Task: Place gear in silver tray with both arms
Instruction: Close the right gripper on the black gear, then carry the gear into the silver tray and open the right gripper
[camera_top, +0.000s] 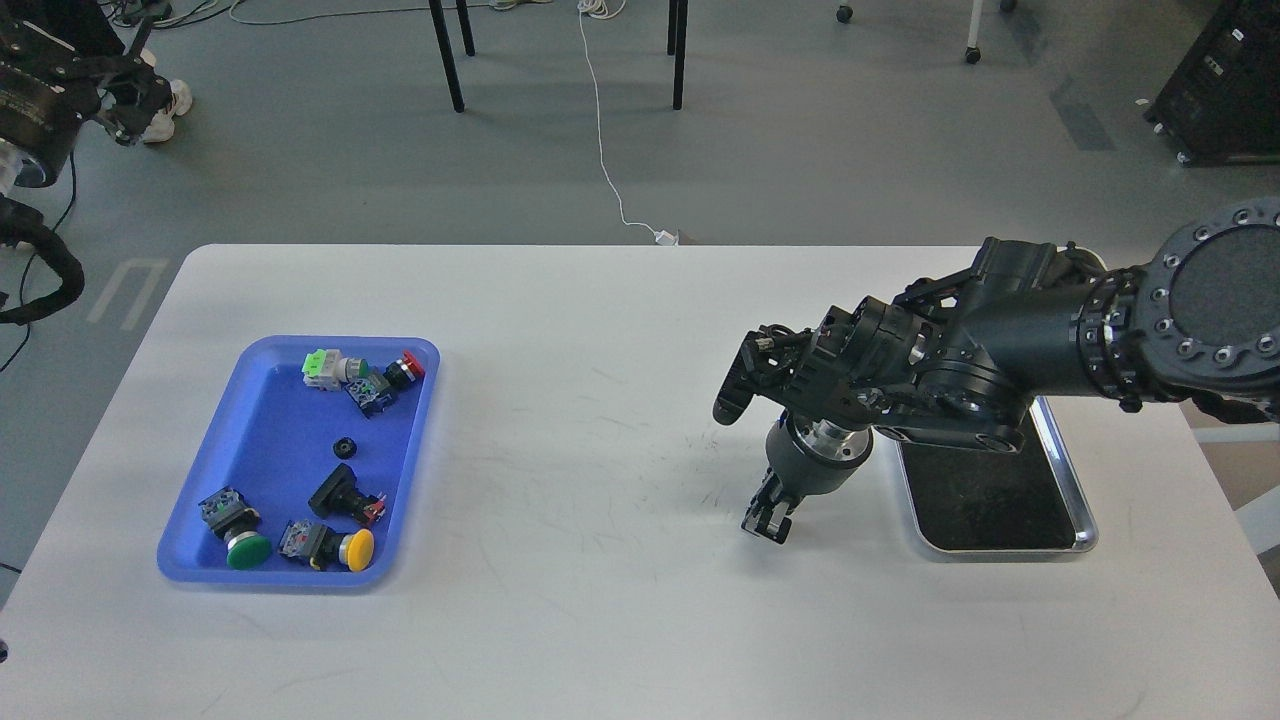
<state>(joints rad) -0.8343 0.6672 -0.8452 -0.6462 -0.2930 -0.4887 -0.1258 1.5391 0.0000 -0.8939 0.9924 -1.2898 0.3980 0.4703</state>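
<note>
The small black gear (345, 445) lies in the middle of the blue tray (262, 420) on the left of the table. The silver tray (1085, 500) sits at the right, its dark bottom bare and partly covered by my right arm. My right gripper (768, 523) points down just above the table, left of the silver tray; its fingers are close together with nothing seen between them. My left gripper (135, 92) is raised at the far upper left, off the table, open and empty, far from the gear.
The blue tray also holds several push-button switches with green (247, 549), yellow (358, 549) and red (408, 366) caps around the gear. The white table (600, 420) is bare between the two trays. Chair legs and a cable lie on the floor behind.
</note>
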